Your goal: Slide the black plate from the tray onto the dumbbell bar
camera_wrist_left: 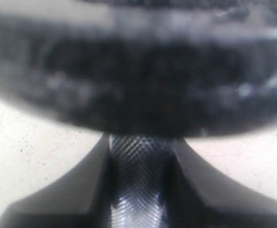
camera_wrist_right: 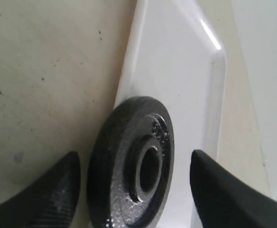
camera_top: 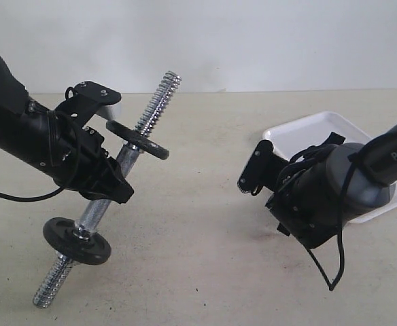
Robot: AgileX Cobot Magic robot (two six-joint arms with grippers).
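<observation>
Right wrist view: right gripper spread astride black plate at tray edge, cld snag rim; left gripper clamps dumbbell bar.

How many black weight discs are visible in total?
3. Two sit on the dumbbell bar: an upper disc and a lower disc. The third, the black plate, lies at the tray edge; others may be hidden.

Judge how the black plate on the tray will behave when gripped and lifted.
Probably heavy for its size: the black plate looks like rough cast metal. Its grainy face should resist slipping. Being round, it may roll if tipped on edge off the tray.
</observation>
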